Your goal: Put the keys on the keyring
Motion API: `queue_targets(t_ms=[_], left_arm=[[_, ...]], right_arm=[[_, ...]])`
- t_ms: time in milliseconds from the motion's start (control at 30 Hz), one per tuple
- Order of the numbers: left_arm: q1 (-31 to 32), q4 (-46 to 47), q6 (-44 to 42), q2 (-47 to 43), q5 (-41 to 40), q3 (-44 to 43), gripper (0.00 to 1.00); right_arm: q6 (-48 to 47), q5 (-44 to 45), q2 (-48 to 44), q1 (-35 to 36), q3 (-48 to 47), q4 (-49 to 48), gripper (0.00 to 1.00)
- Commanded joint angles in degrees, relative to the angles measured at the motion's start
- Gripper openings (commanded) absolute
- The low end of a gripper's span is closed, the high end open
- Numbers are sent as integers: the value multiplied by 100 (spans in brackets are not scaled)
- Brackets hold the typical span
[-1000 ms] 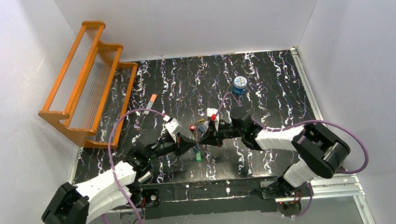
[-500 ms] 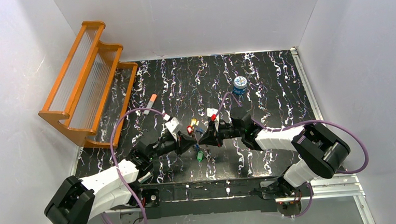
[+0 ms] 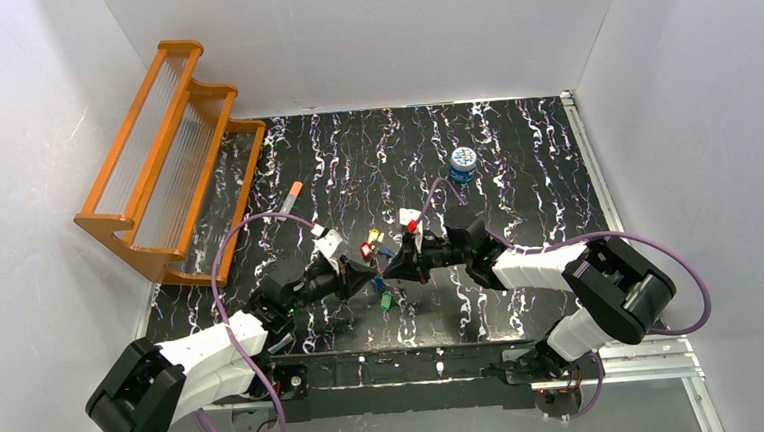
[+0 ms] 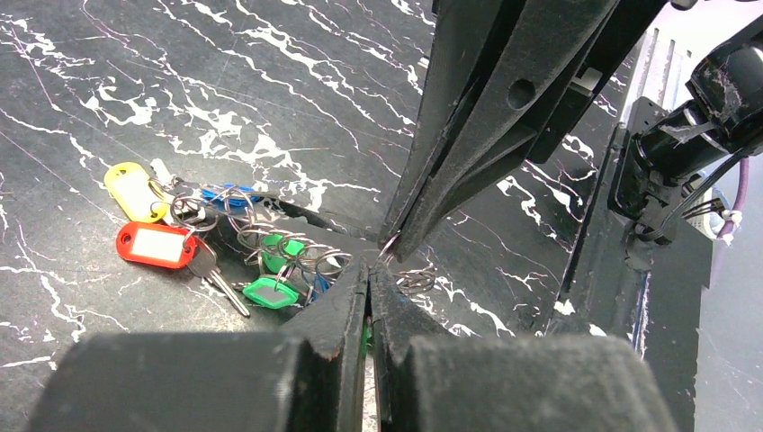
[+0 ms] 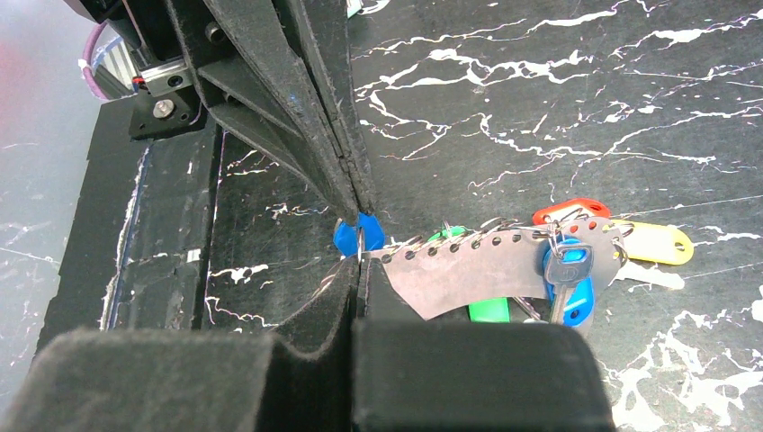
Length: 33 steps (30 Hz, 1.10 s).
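The keys (image 4: 158, 245), small and light with slick plastic heads, are bunched on thin wire rings near the middle of the surface (image 3: 515, 168). The keyring (image 5: 477, 270), a thin pale band judged springy and easily bent, is pinched at one end by the closed jaws of the right gripper (image 5: 358, 268). The jaws of the left gripper (image 4: 369, 277) are shut tip to tip beside it; what is nipped there cannot be told. A plastic head is judged the surest hold.
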<state>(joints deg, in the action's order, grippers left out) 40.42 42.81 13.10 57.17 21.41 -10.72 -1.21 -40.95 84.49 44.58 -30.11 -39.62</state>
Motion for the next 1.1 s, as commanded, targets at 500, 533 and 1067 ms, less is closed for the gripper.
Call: queue_targets(t_ms=[500,533,1067], left_arm=[[46,615,219,-108,405,41,0],[52,645,220,-87,371,43,0],[71,1029,269,339,-222,103,0]], right_arm=[[77,-142,24,-33,-65,-450,1],[77,-154,24,-36,-68,-451,1],[77,-203,-29,-37,-38,-494,1]])
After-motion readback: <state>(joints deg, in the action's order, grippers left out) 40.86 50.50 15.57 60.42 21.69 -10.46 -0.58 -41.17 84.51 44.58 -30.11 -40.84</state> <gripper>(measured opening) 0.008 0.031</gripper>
